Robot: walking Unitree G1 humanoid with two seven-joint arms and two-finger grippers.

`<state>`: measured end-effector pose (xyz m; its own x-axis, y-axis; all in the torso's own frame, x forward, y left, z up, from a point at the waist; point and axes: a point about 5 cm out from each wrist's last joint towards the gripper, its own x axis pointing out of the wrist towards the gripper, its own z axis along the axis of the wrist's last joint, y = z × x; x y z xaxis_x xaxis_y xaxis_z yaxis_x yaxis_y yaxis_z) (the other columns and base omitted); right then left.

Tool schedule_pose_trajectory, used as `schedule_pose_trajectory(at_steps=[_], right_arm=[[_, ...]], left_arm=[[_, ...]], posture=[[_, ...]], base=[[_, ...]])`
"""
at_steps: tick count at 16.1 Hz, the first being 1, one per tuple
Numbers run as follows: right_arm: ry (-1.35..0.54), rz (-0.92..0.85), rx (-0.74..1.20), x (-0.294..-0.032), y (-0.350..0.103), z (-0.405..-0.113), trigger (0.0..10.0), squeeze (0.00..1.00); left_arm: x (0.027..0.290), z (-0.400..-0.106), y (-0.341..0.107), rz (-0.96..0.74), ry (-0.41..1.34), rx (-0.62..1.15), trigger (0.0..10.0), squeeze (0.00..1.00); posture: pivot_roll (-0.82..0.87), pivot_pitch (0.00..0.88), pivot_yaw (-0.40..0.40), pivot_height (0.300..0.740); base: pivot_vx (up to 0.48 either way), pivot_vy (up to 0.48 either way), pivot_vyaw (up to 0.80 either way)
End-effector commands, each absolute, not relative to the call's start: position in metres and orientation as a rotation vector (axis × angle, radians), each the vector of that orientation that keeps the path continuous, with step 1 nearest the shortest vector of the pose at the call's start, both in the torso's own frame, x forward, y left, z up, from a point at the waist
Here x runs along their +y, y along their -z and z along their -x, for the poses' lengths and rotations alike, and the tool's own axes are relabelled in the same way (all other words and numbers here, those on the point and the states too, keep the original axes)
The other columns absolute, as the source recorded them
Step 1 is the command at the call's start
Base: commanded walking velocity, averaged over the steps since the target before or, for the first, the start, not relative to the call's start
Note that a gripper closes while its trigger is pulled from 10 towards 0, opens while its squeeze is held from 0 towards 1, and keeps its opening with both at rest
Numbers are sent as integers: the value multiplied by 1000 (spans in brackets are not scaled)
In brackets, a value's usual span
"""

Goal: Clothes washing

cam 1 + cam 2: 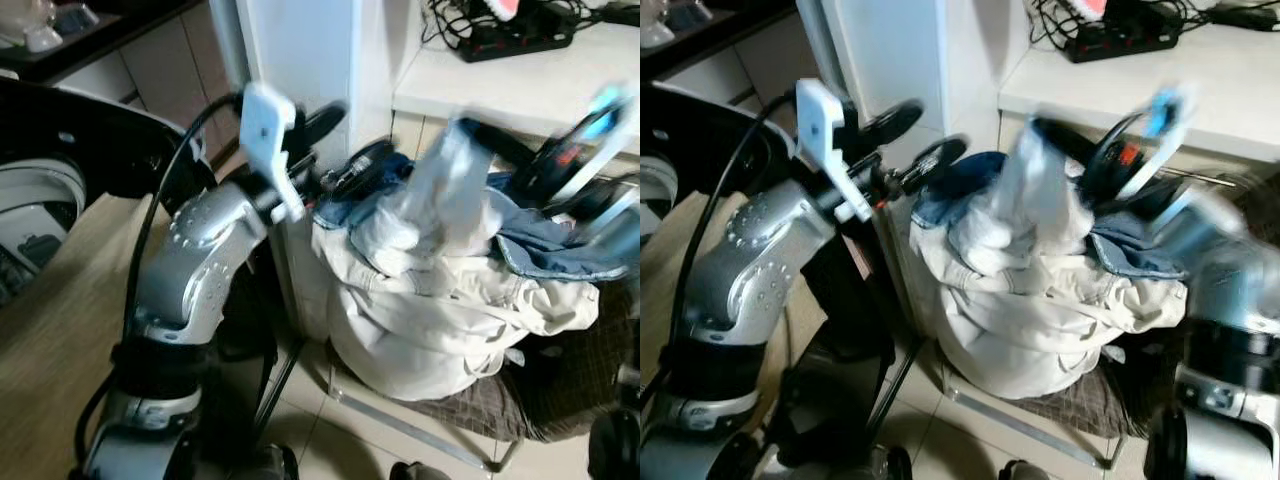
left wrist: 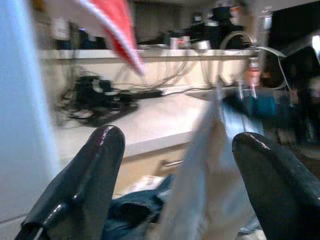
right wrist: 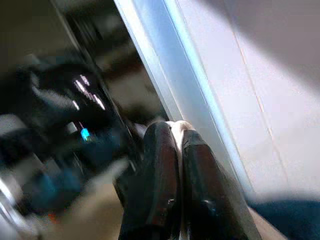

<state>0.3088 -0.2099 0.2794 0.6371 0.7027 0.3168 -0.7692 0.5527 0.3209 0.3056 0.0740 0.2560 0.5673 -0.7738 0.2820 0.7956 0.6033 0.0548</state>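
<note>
Black fingers of the right tool (image 3: 172, 150) are pinched tight on a strip of pale cloth (image 1: 445, 175), which rises blurred above the heap of cream laundry (image 1: 430, 300). That heap sits piled on a chair with a metal frame (image 1: 400, 425) on the tiled floor (image 1: 330, 440), a blue denim garment (image 1: 545, 245) draped across its top. On the other side, the left tool (image 2: 172, 165) stands spread wide and holding nothing, just beside the pile's edge. Behind, a white counter (image 1: 520, 85) carries a black power strip (image 1: 515, 35) and tangled cables.
</note>
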Motion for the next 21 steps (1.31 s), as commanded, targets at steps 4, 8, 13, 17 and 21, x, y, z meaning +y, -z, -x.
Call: schedule_pose_trajectory(at_steps=[4,8,13,17,21], right_arm=[[-911,-530,-366,-212,-336,-295,0,0],[-946,-520,-307,-205,-330,-289,0,0],[-966,-517,-220,-191,-315,-286,0,0],[-978,-523,-201,-186,-311,-285,0,0],[-1009,-531,-191,-178,-309,-282,0,0]], left_arm=[[61,-303,-244,93,952,-241,10000,1000],[53,-298,-250,212,1019,-233,10000,1000],[52,-300,-261,493,1034,-260,10000,1000],[35,-290,-255,393,1151,-217,10000,1000],[12,-292,-240,266,1091,-191,10000,0]], posture=[[-97,35,91,740],[-94,38,85,740],[-96,33,85,740],[-95,34,84,740],[-101,35,86,740]], base=[[0,0,0],[0,0,0],[0,0,0],[0,0,0],[0,0,0]])
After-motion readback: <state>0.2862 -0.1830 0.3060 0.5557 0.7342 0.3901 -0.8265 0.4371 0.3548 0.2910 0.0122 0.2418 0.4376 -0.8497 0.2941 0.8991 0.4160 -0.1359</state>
